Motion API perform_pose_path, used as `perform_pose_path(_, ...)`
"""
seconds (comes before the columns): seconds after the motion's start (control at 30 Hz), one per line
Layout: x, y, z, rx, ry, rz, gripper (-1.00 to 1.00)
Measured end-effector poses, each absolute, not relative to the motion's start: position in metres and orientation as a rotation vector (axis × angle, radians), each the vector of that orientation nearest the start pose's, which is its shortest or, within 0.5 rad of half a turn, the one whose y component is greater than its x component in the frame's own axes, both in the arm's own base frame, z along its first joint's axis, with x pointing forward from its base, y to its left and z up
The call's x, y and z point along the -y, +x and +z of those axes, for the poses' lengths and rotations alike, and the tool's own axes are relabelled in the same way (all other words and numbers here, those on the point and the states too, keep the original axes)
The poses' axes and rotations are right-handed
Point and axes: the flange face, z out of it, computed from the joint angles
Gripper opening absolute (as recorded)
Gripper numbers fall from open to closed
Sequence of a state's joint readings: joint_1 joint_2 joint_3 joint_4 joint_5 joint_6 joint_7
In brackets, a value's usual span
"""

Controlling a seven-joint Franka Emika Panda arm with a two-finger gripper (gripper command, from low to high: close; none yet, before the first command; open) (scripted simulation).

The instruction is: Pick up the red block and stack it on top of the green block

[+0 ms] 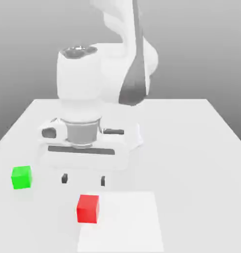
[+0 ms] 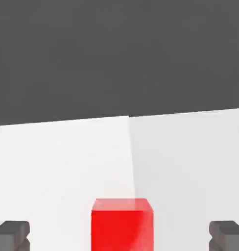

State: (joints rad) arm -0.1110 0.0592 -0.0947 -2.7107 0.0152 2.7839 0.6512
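The red block (image 1: 88, 208) rests on the white table near the front, at the edge of a paler square patch. The green block (image 1: 21, 177) sits apart from it, toward the exterior view's left. My gripper (image 1: 84, 179) hangs just behind and above the red block, open, with its two dark fingertips (image 1: 65, 178) spread wide and nothing between them. In the hand view the red block (image 2: 122, 224) lies between the two fingertips (image 2: 11, 235), centred in the gap and touching neither.
The arm's white body (image 1: 85, 99) rises behind the gripper over the middle of the table (image 1: 191, 148). A paler square patch (image 1: 127, 222) marks the table front.
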Motion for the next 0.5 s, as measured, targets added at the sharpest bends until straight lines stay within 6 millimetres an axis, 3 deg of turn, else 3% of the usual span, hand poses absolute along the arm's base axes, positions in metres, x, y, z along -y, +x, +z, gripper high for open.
perform_pose_path(0.17, 0.084, 0.394, 0.155, -1.323, -2.849, -0.001, 0.00)
perform_pose_path(0.2, 0.084, 0.394, 0.147, -1.323, -2.850, 0.000, -1.00)
perform_pose_path(0.4, 0.084, 0.393, 0.144, -1.323, -2.850, 0.000, -1.00)
perform_pose_path(0.5, 0.084, 0.395, 0.163, -1.323, -2.849, 0.000, -1.00)
